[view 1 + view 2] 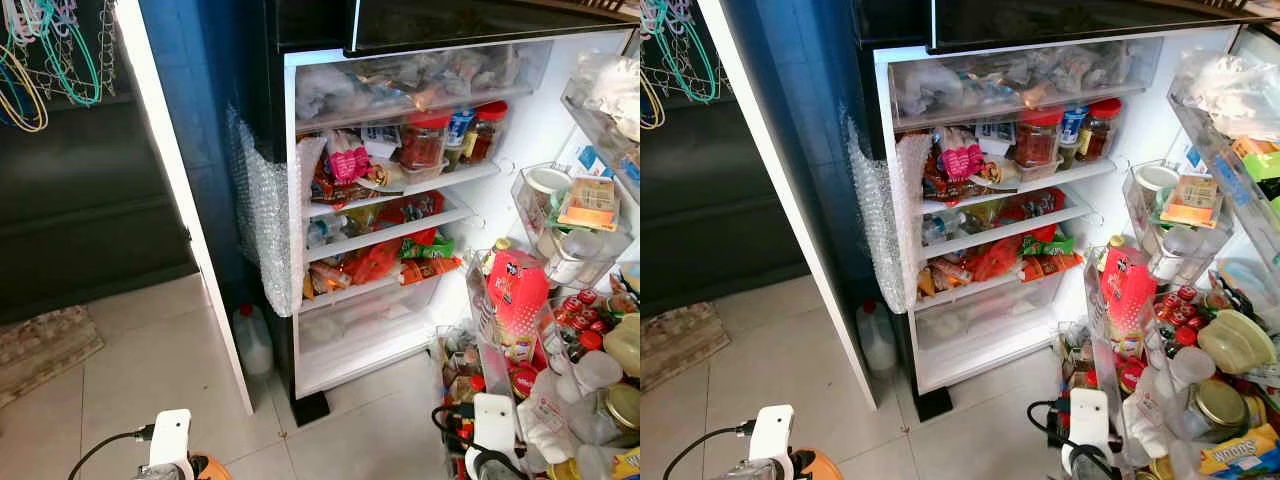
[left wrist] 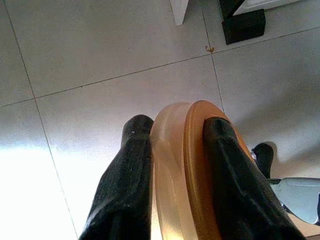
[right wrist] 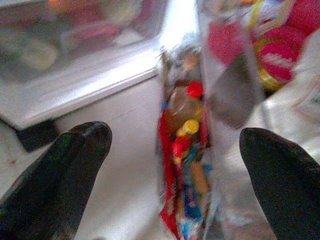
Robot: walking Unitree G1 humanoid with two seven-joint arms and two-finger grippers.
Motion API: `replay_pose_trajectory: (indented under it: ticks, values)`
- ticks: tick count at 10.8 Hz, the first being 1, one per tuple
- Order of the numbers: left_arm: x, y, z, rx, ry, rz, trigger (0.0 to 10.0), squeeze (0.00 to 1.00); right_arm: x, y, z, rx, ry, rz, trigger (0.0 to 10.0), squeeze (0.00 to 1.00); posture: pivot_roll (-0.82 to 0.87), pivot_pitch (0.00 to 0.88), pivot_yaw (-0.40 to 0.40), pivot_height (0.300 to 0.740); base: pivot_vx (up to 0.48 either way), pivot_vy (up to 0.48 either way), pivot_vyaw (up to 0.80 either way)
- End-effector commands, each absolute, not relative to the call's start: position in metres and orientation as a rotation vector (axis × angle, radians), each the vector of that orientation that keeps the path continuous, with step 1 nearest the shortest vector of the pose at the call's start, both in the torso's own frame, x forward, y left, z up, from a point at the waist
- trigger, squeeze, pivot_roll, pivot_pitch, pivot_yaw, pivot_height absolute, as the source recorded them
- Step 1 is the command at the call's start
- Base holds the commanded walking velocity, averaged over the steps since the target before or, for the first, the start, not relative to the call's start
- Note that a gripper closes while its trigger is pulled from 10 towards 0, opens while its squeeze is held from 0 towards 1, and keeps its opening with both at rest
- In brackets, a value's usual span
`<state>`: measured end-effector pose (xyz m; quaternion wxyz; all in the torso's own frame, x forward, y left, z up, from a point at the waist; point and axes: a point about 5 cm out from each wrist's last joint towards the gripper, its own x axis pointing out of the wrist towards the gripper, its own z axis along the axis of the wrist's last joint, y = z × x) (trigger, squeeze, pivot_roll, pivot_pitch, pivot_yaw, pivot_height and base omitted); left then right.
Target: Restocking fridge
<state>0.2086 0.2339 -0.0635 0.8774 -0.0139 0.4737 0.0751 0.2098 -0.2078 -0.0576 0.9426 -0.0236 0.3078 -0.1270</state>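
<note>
The fridge (image 1: 420,200) is seen standing open, its white shelves crowded with jars, packets and bottles, and its door (image 1: 1200,330) is swung out on the robot's right, the door racks packed with tubs, cans and lidded jars. A red packet (image 1: 517,290) is propped upright in a door rack. A sheet of bubble wrap (image 1: 262,225) is hung along the fridge's left edge, and a white jug (image 1: 253,340) is set on the tiled floor (image 1: 150,370) just beside the fridge's base. The left gripper (image 2: 172,165) is held low above the floor tiles, its jaws closed on an orange disc-shaped item (image 2: 187,165), which is gripped edge-on between the two black fingers; what the item is cannot be told. The right gripper (image 3: 175,165) is held with its jaws spread wide and nothing between them, pointed toward the lowest door rack, where small bottles with red and yellow caps (image 3: 190,110) are crammed together. A worn mat (image 1: 40,345) is laid on the floor at the far left.
</note>
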Motion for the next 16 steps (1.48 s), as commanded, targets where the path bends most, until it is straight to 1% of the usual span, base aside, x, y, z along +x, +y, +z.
replay_pose_trajectory:
  ticks: [1, 2, 3, 5, 7, 9, 12, 16]
  values:
    - [0.204, 0.235, -0.066, -0.024, 1.012, 0.157, 10.0, 0.00, 0.218, -0.217, -0.048, -0.059, 0.562, -0.319, 10.0, 0.00, -0.03, 0.000, -0.049, 0.740, 0.000, 0.000, 0.00]
    - [0.204, 0.235, -0.066, -0.023, 1.011, 0.158, 10.0, 0.00, 0.270, -0.255, 0.001, -0.077, 0.395, -0.365, 10.0, 0.00, -0.03, 0.000, -0.049, 0.740, 0.000, 0.000, 0.00]
    - [0.204, 0.236, -0.066, -0.023, 1.011, 0.158, 10.0, 0.00, 0.278, -0.258, 0.010, -0.072, 0.355, -0.367, 10.0, 0.00, -0.03, 0.000, -0.049, 0.740, 0.000, 0.000, 0.00]
    - [0.204, 0.235, -0.066, -0.022, 1.011, 0.159, 10.0, 0.00, 0.280, -0.255, 0.012, -0.067, 0.337, -0.336, 10.0, 0.00, -0.03, 0.000, -0.052, 0.740, 0.000, 0.000, 0.00]
    - [0.204, 0.235, -0.066, -0.023, 1.012, 0.157, 10.0, 0.00, 0.283, -0.258, 0.015, -0.070, 0.332, -0.337, 10.0, 0.00, -0.03, 0.000, -0.050, 0.740, 0.000, 0.000, 0.00]
    - [0.204, 0.235, -0.066, -0.023, 1.013, 0.156, 10.0, 0.00, 0.280, -0.265, 0.014, -0.068, 0.353, -0.363, 10.0, 0.00, -0.03, 0.000, -0.050, 0.740, 0.000, 0.000, 0.00]
    - [0.204, 0.235, -0.066, -0.022, 1.015, 0.154, 10.0, 0.00, 0.272, -0.283, 0.014, -0.064, 0.376, -0.441, 10.0, 0.00, -0.03, 0.000, -0.050, 0.740, 0.000, 0.000, 0.00]
    - [0.204, 0.235, -0.066, -0.022, 1.015, 0.154, 10.0, 0.00, 0.272, -0.283, 0.014, -0.063, 0.376, -0.443, 10.0, 0.00, -0.03, 0.000, -0.050, 0.740, 0.000, 0.000, 0.00]
